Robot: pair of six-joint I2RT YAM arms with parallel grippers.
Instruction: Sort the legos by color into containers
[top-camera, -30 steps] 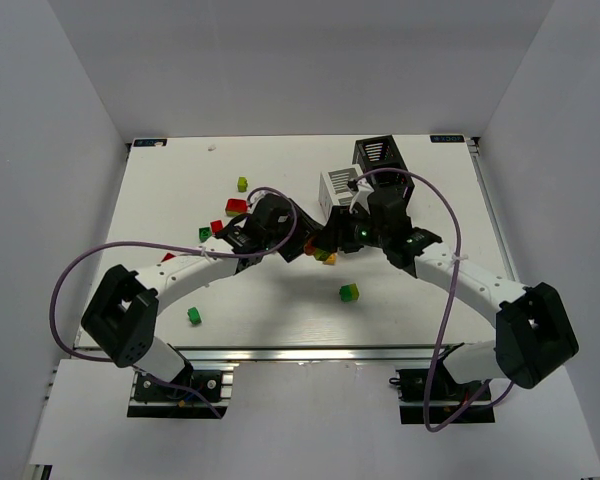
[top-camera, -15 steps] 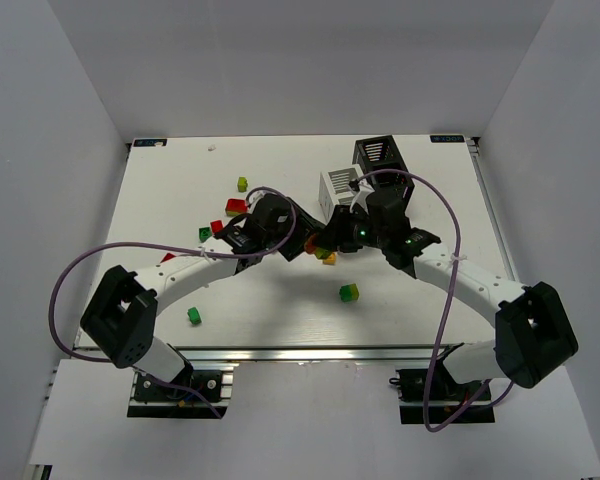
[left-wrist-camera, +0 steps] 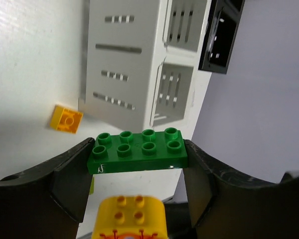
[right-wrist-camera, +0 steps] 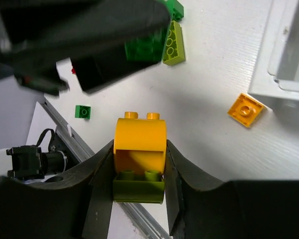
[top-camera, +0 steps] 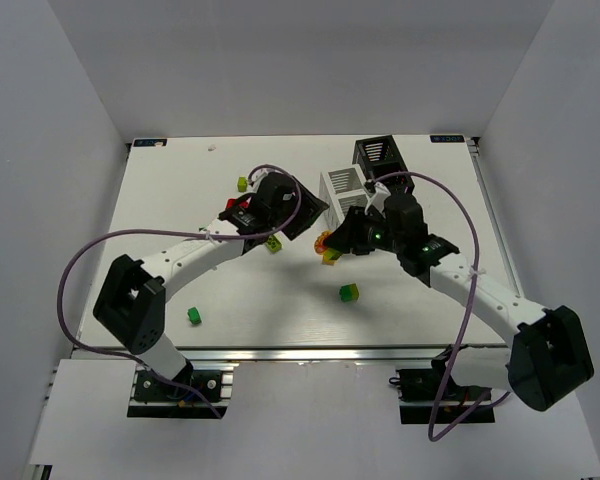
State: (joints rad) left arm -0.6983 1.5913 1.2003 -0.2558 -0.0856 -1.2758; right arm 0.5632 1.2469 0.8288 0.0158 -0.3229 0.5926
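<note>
1. The left gripper [left-wrist-camera: 138, 158] is clamped on a dark green eight-stud plastic brick [left-wrist-camera: 137, 148]. The brick's long axis runs from jaw to jaw, and its studs face the wrist camera.
2. The right gripper [right-wrist-camera: 138, 172] is closed on a two-piece stack, a yellow-orange arched plastic brick [right-wrist-camera: 139, 142] seated on a lime brick [right-wrist-camera: 138, 185]. The stack's length runs along the fingers.
3. The white slatted two-compartment bin [left-wrist-camera: 120, 64] stands just ahead of the green brick and presents a slatted side wall. Its open compartments lie beyond and to the right, so the brick likely has to go up and over that wall. A flat orange brick [right-wrist-camera: 245, 110] lies just beside the bin's foot.
4. The black slatted bin [top-camera: 378, 152] sits behind the white one, and the right arm looks the nearer to it.
</note>
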